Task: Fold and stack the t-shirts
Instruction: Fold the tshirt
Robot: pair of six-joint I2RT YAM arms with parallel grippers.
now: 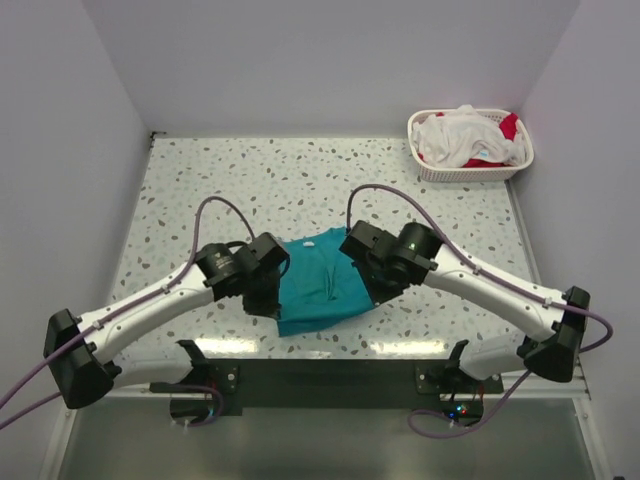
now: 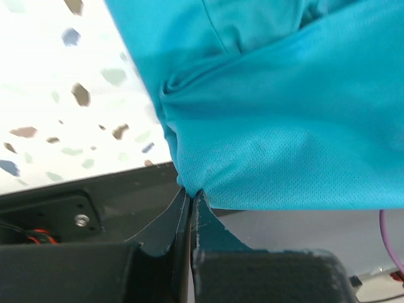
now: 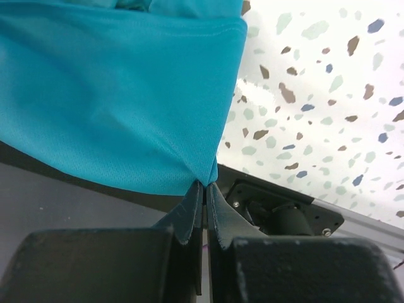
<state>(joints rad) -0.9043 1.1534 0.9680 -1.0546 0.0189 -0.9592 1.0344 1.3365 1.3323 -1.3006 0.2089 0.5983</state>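
**Top view.** A teal t-shirt (image 1: 322, 280) lies at 6 o'clock on the table (image 1: 250, 170), close to the near edge and rumpled rather than squared. The left arm (image 1: 150, 310) is set against its 9 o'clock side and the right arm (image 1: 500, 285) against its 3 o'clock side. A basket (image 1: 470, 175) stands at 1 o'clock in the far corner. White and red t-shirts (image 1: 465, 135) are heaped in it, unfolded. No folded pile is seen anywhere on the table.

**Left wrist view.** The left gripper (image 2: 189, 192) is pinched tight on a corner of the teal cloth. Creases are drawn toward the pinch, and no gap is seen between the jaws.

**Right wrist view.** The right gripper (image 3: 205, 184) is likewise clamped on a teal corner, with the hem stretched away toward 10 o'clock.

**Progress, as judged.** The task is taken to be at an early stage. Only the first shirt is in hand, held at two corners, and its fold is not finished. The basket shirts are yet to be taken out, folded and stacked, so most of the work is left.
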